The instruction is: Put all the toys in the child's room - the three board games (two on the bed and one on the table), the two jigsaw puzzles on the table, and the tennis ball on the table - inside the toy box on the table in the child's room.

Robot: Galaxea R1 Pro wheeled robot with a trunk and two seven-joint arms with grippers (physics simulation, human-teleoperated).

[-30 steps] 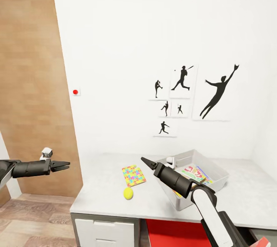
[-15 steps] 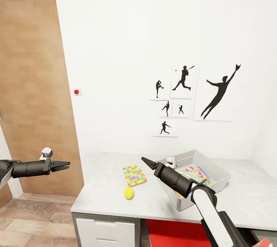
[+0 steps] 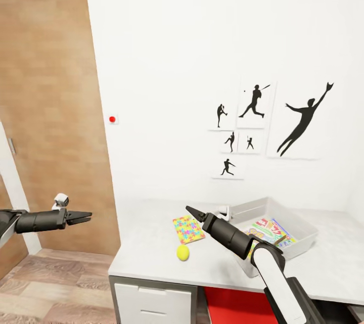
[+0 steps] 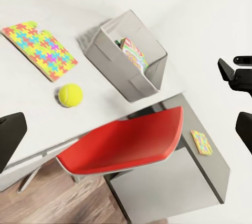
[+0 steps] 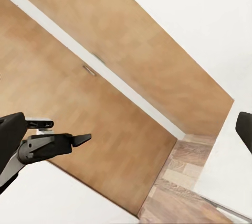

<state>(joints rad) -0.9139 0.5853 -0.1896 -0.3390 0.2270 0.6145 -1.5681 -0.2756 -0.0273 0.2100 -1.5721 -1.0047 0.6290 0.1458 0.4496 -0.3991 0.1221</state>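
Tennis ball [image 3: 182,252] lies nearest our right tool [image 3: 191,211], fingers close together, empty; we should spread them, descend squarely, then carry to toy box [image 3: 298,221].

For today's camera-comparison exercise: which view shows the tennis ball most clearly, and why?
The left wrist view: the tennis ball appears large and unobstructed on the table, beside the jigsaw puzzle. The head view shows the ball smaller, in front of the puzzle. The right wrist view looks toward the wooden doors.

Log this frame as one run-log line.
left tool: empty, off table | right tool: empty, above table | puzzle, ball: on table | bin: holds game boxes
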